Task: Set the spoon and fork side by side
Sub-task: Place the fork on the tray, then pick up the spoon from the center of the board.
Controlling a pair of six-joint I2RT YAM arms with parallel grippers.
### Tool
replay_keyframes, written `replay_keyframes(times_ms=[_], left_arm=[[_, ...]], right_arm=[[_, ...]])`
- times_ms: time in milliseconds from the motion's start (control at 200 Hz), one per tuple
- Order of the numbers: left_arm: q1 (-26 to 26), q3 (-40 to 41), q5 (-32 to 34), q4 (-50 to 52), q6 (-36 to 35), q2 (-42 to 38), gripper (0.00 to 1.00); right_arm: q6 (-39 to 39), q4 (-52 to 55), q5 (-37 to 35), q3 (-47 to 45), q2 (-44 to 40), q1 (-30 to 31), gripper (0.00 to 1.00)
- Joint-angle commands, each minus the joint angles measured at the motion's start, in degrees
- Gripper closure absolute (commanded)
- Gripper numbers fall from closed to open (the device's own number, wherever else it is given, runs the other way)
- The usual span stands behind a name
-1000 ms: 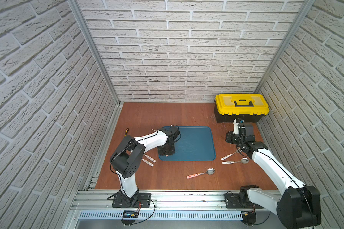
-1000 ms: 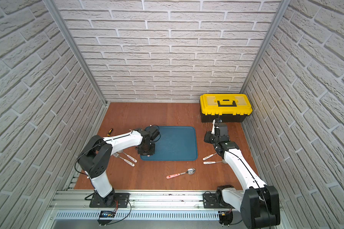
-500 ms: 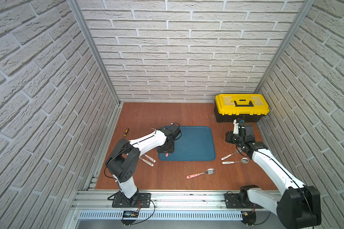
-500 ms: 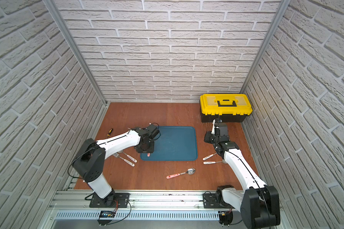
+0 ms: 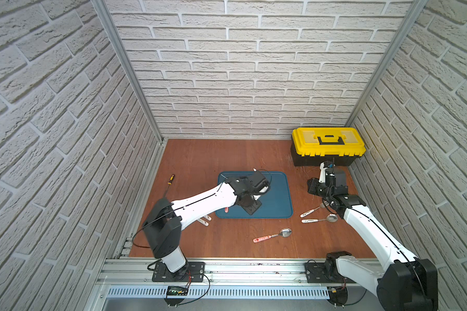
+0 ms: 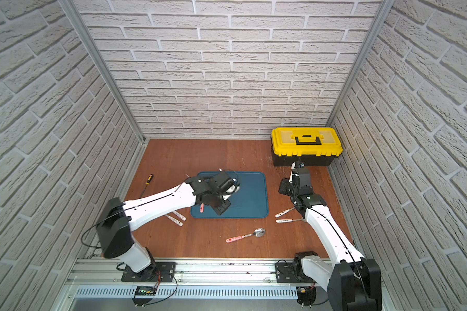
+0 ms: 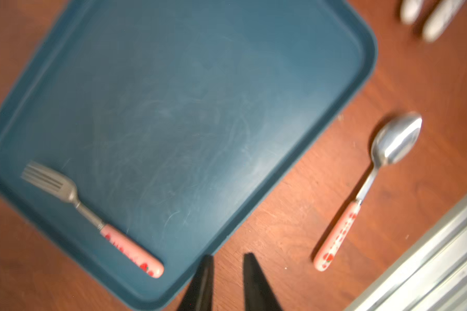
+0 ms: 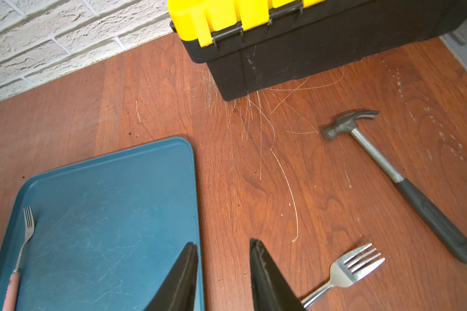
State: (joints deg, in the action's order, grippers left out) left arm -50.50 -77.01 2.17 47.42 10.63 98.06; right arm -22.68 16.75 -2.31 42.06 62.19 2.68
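The fork [image 7: 92, 215] has a pink strawberry-print handle and lies on the blue tray [image 7: 200, 107], near one edge; it also shows in the right wrist view [image 8: 25, 237]. In both top views only the fork's handle end [image 5: 226, 210] [image 6: 201, 208] peeks out from under my left arm. The matching pink-handled spoon [image 5: 272, 235] [image 7: 367, 188] lies on the table in front of the tray. My left gripper [image 7: 227, 257] hovers over the tray [image 5: 278, 194], open with a narrow gap and holding nothing. My right gripper [image 8: 223, 243] is open and empty, above the table to the right of the tray.
A yellow and black toolbox [image 5: 328, 146] stands at the back right, with a hammer [image 8: 388, 167] before it. A white-handled fork [image 5: 312, 211] and spoon [image 5: 318, 220] lie right of the tray. Two white-handled utensils [image 5: 204, 220] and a screwdriver [image 5: 170, 180] lie to its left.
My left gripper has let go of the fork at the tray's left edge, risen and swung right over the tray. The right arm has stayed in place.
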Motion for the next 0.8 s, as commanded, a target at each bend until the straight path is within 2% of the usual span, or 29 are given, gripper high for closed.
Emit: replay_keyframes(times_ms=[0, 115, 270, 460, 575, 795], left_arm=[[-3.87, -5.15, -3.68, 6.24, -10.71, 5.66, 0.59], [-7.77, -7.73, -2.33, 9.7, -13.39, 8.81, 0.53], [-9.21, -4.91, -8.44, 7.53, -13.76, 6.39, 0.5], [-11.88, -0.47, -12.24, 5.23, -14.18, 4.36, 0.5], [-13.78, -0.51, -9.42, 5.3, -15.28, 7.31, 0.48], [-14.25, -1.66, -7.25, 4.66, -16.09, 10.47, 0.42]], right_arm=[[-0.8, -0.15, -1.58, -0.19, -0.89, -0.55, 0.59], [-0.76, 0.38, -1.52, -0.12, -0.89, -0.76, 0.58], [-1.1, 0.6, -2.32, -0.16, -0.77, -1.18, 0.58], [-1.64, 1.26, -3.59, -0.15, -0.93, -2.15, 0.58], [-2.19, 1.95, -5.06, -0.3, -1.75, -2.88, 0.58], [-3.33, 2.96, -6.86, -1.32, -3.96, -4.96, 0.56]])
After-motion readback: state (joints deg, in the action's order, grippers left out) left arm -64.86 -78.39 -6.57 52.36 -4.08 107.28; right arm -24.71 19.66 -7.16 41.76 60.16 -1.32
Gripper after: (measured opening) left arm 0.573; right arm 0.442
